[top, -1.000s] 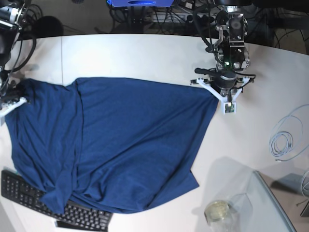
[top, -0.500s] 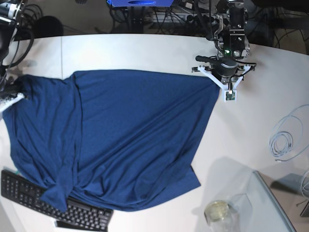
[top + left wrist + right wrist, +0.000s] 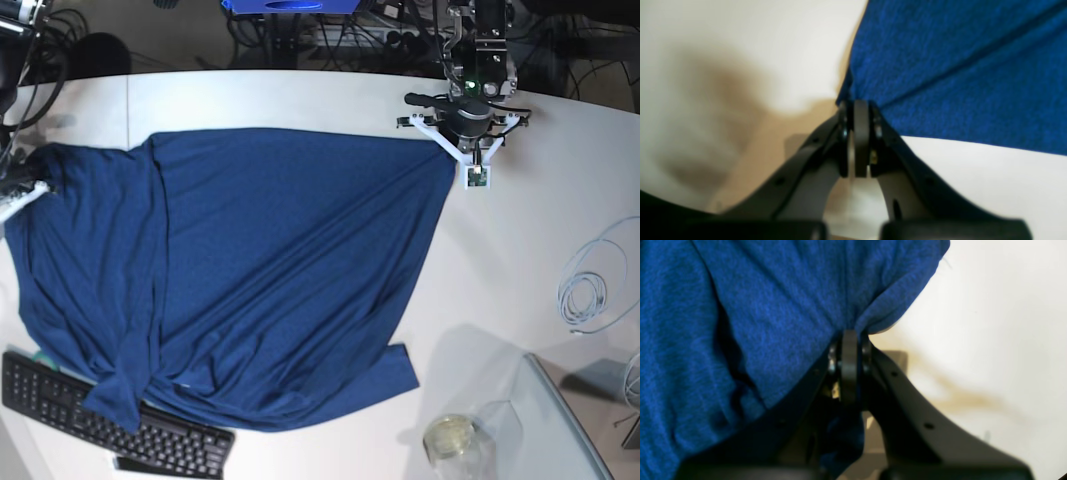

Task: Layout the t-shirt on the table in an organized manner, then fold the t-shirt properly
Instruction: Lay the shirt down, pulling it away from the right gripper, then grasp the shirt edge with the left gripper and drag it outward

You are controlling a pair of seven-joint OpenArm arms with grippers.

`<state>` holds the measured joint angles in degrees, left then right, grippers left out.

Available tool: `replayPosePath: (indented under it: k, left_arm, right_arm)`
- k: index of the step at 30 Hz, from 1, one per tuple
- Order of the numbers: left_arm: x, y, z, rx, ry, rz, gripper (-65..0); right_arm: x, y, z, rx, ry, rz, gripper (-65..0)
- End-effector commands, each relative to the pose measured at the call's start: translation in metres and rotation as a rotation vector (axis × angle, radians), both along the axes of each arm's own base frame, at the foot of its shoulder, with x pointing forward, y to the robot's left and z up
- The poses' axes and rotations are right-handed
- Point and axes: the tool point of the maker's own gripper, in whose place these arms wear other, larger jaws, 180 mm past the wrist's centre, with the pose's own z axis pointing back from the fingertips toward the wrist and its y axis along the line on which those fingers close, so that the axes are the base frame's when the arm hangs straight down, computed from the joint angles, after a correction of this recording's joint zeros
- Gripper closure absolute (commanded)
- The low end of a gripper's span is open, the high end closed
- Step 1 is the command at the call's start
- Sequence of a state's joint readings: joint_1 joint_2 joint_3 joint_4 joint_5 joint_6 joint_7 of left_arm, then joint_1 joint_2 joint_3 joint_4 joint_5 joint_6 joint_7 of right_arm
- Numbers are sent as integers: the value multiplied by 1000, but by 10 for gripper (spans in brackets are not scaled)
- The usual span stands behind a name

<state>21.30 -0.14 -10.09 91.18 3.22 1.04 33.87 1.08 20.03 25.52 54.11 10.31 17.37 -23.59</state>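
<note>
Navy knit t-shirt (image 3: 250, 280) spread across centre and left of the white table (image 3: 330, 100) in the base view, rumpled with diagonal folds, lower left hem overlapping a black keyboard (image 3: 110, 425) at the bottom left edge. Left gripper (image 3: 858, 110) clamped shut on the shirt's corner at upper right of the base frame; right gripper (image 3: 848, 336) likewise pinched closed on a bunched corner at the far left edge, fabric gathered between its pads. Coiled grey cable (image 3: 590, 285) at right, glass jar (image 3: 452, 440) at lower right, both well apart from the shirt.
</note>
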Motion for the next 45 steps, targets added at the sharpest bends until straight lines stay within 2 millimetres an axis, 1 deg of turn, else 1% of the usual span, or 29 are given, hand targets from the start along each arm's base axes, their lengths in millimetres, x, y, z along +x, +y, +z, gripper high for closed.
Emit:
replayPosePath:
  k: [1, 4, 8, 12, 15, 16, 18, 19, 21, 22, 24, 26, 27, 30, 33, 35, 36, 37, 40, 42, 43, 44, 45]
  left_arm:
    - [1, 3, 9, 15, -28, 0, 0]
    - [-15, 2, 7, 16, -5, -1, 0]
    - [-32, 2, -1, 16, 32, -2, 0]
    - [-36, 4, 1, 20, 33, -1, 0]
    - [-39, 17, 2, 29, 35, 46, 0]
    - [-40, 19, 2, 29, 33, 60, 0]
    - [-39, 26, 7, 40, 20, 81, 0]
    - [-40, 28, 10, 44, 14, 89, 0]
    - [-42, 29, 15, 45, 6, 91, -5]
    - [-40, 29, 19, 47, -6, 89, -74]
    - [-43, 30, 23, 56, -9, 86, -178]
    - [-44, 30, 28, 59, -18, 84, -252]
    - [-44, 30, 31, 61, -24, 83, -275]
    - [-57, 29, 37, 61, 6, 86, -308]
    - [-60, 29, 50, 69, 0, 83, -306]
    - [-51, 28, 59, 71, -33, 77, -301]
    - [-41, 25, 62, 64, -55, 75, -301]
    - [-26, 20, 67, 52, -87, 66, -299]
    - [21, -12, 73, -2, -166, -1, -296]
    - [58, -41, 78, -47, -216, -62, -293]
    - [71, -53, 76, -65, -223, -83, -276]
    - [86, -65, 72, -80, -224, -103, -244]
    - [100, -74, 68, -88, -219, -122, -196]
  right_arm:
    - [11, -15, 15, -37, -34, 0, -9]
    - [7, -22, 17, -49, -15, -1, -9]
    - [4, -23, 16, -48, 1, -2, -8]
    - [4, -23, 16, -48, 2, 0, -8]
    - [4, -23, 16, -49, 2, -1, -8]
    - [-1, -23, 13, -49, 13, -1, -8]
    - [-4, -24, 12, -51, 19, -1, -8]
    - [-5, -27, 14, -58, 20, -1, -8]
    - [-5, -30, 16, -64, 20, -1, -8]
    - [-5, -31, 16, -66, 20, -1, -8]
    - [-5, -32, 16, -67, 20, -1, -8]
    - [-5, -32, 16, -67, 20, -1, -8]
    - [-5, -32, 16, -67, 20, -1, -8]
    - [-8, -32, 15, -67, 26, -1, -8]
    - [-12, -33, 15, -75, 30, 5, -8]
    - [-10, -32, 19, -81, 20, 10, -8]
    - [-12, -32, 18, -83, 22, 13, -8]
    - [-12, -31, 20, -87, 19, 17, -8]
    - [-7, -29, 28, -102, -6, 34, -8]
    - [-7, -29, 31, -110, -12, 40, -12]
    - [-5, -28, 33, -112, -19, 43, -14]
    - [-3, -29, 36, -117, -27, 46, -15]
    - [-1, -27, 39, -120, -38, 50, -17]
